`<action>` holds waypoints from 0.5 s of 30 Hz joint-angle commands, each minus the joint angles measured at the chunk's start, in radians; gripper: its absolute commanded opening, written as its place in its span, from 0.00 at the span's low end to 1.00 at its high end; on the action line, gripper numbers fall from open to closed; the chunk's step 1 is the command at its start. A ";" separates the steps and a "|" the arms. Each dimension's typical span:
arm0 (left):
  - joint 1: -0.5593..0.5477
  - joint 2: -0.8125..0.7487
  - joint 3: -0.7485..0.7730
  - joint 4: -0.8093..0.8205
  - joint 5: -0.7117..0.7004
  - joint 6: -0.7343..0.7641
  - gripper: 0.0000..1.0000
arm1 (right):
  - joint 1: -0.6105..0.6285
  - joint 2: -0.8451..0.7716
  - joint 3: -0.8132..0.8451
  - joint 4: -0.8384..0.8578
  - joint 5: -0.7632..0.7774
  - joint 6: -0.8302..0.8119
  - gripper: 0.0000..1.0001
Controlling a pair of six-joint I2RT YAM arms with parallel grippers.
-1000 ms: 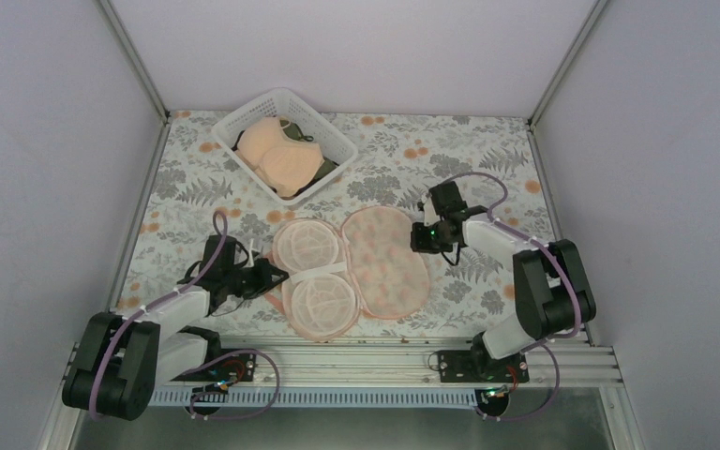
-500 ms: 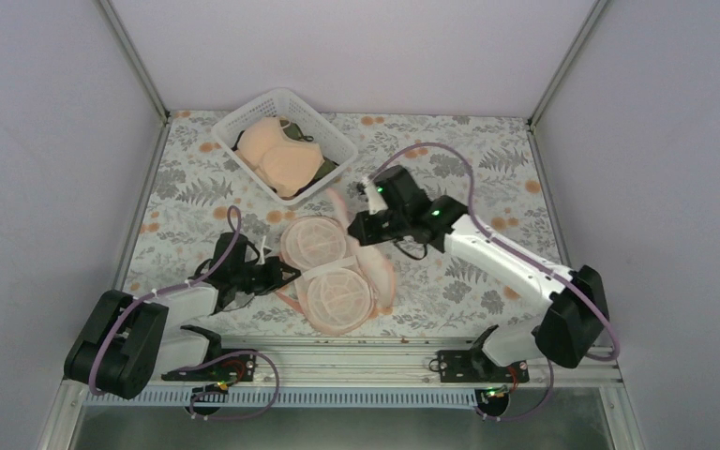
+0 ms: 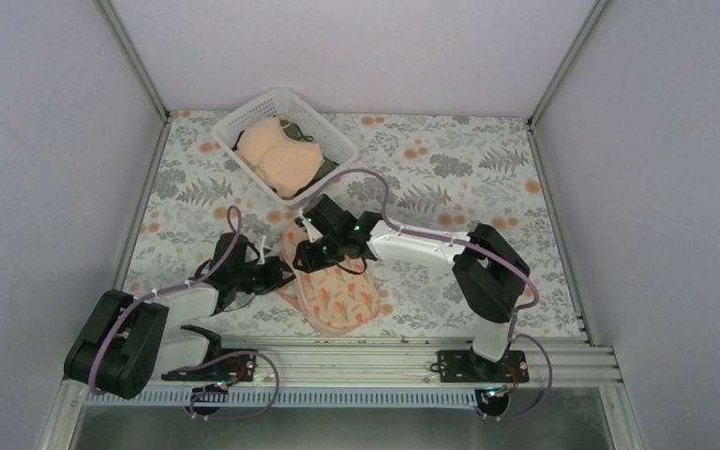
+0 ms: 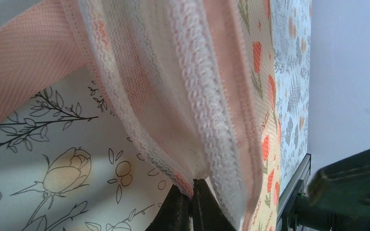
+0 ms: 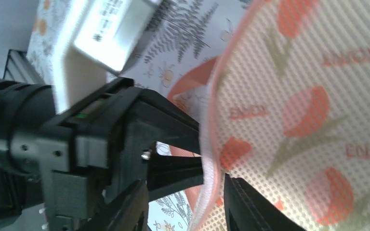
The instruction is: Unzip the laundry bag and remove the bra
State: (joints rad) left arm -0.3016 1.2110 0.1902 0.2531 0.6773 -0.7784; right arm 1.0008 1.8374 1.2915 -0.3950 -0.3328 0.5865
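The laundry bag [image 3: 337,291] lies folded shut near the table's front centre, its flower print facing up. My left gripper [image 3: 279,274] is shut on the bag's left edge; the left wrist view shows the white mesh rim [image 4: 207,96] pinched at the fingertips [image 4: 192,187]. My right gripper [image 3: 311,255] is over the bag's upper left edge, open, its fingers either side of the rim [image 5: 207,192] in the right wrist view, close to the left gripper's fingers [image 5: 173,159]. The peach bra [image 3: 277,155] lies in the white basket [image 3: 244,110].
The white lattice basket stands at the back left, with dark olive fabric [image 3: 326,169] beside the peach bra. The table has a flower-print cloth [image 3: 450,159]. Metal rails run along the front edge [image 3: 356,361]. Walls enclose the left, right and back.
My right gripper swept left across the table with the bag's right flap and folded it over the mesh halves, so the bag went from open to shut. The left gripper held its place.
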 commanded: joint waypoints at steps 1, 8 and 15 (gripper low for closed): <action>-0.005 -0.018 -0.013 0.007 -0.027 0.005 0.02 | 0.012 -0.050 0.041 0.069 -0.062 -0.057 0.47; 0.044 -0.085 0.021 -0.263 -0.186 0.024 0.33 | -0.076 -0.212 -0.060 0.015 0.064 -0.080 0.59; 0.152 -0.150 0.060 -0.370 -0.180 -0.011 0.63 | -0.249 -0.239 -0.279 0.037 0.050 -0.132 0.77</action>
State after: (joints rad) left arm -0.1944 1.0870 0.2272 -0.0147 0.5220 -0.7666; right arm 0.8158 1.5650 1.1130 -0.3569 -0.2848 0.5022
